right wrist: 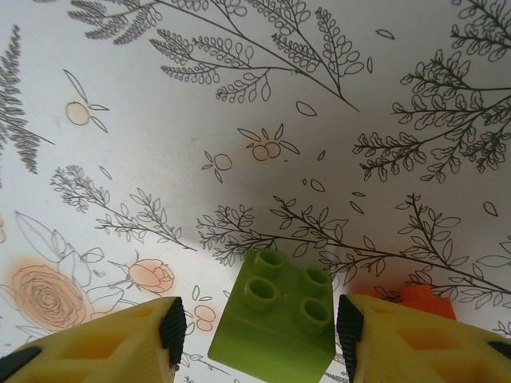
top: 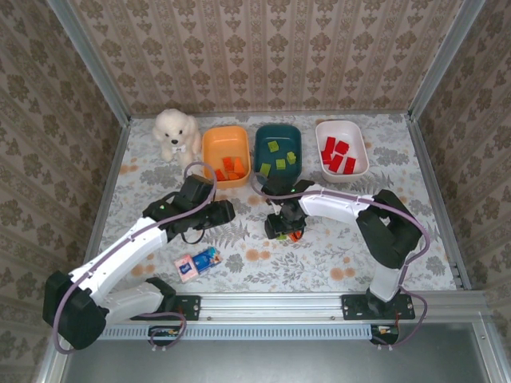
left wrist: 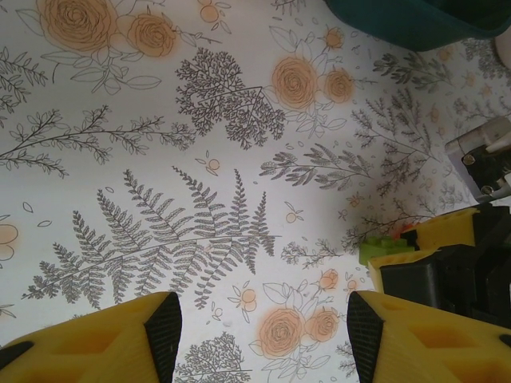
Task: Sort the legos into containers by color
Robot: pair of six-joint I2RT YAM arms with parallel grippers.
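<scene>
Three tubs stand in a row toward the table's (top: 415,239) 12 o'clock edge. The orange tub (top: 209,144) holds orange bricks (top: 231,167), the teal tub (top: 267,134) holds green bricks (top: 281,158), and the white tub (top: 358,144) holds red bricks (top: 337,154). A plush dog (top: 176,134) sits at 9 o'clock of the orange tub, and a packet (top: 197,263) lies near the table's 7 o'clock corner.

The right gripper (top: 283,230) is low over the middle of the table, at 6 o'clock of the teal tub. In the right wrist view, the right gripper's jaws are apart around a green brick (right wrist: 275,319) lying studs up. One pad (right wrist: 349,327) is right at the brick's 3 o'clock side, and the other pad (right wrist: 172,331) stands clear of it. An orange brick (right wrist: 415,297) lies just outside the 3 o'clock finger.

The left gripper (left wrist: 263,327) hovers over bare cloth at 9 o'clock of the right gripper, its jaws apart with nothing between them.
</scene>
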